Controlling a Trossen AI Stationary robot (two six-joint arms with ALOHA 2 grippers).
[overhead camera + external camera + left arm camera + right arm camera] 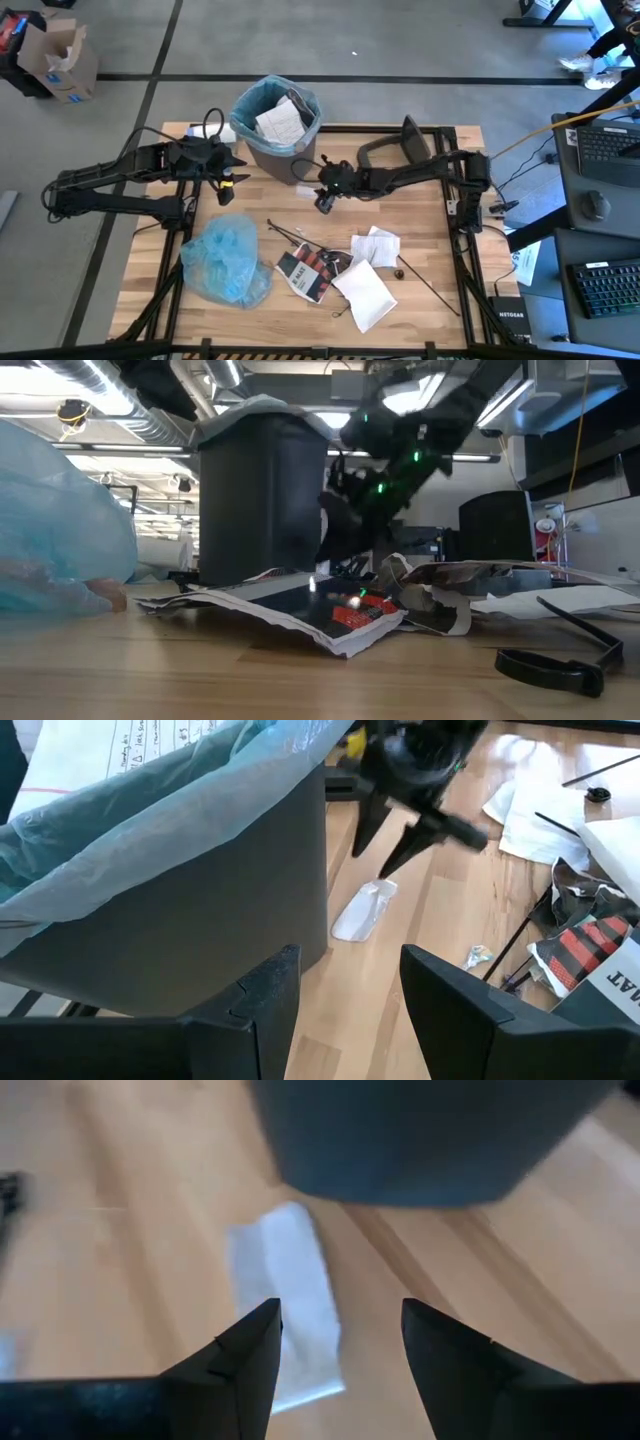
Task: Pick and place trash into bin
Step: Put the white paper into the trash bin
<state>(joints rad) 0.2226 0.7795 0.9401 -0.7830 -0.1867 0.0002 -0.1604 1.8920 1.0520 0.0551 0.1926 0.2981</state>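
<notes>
Right claw (340,1365) hangs released, its 2 fingers (235,1365) spread, directly above a small white plastic scrap (290,1305) that lies flat on the desk (240,330), just beside the foot of the bin (277,122).

Step in hand, as I judge it: pick this scrap. It sits partly under 1 finger rather than centred, so shift sideways until it lies between both, then descend until the tips meet the wood; a flat film likely needs a scraping pinch. Keep clear of the bin wall.

Bin holds white paper already. More trash, a printed packet (303,272), white mailers (365,290) and thin sticks, lies well apart.

Left claw (345,995) waits released on the bin's other side.
</notes>
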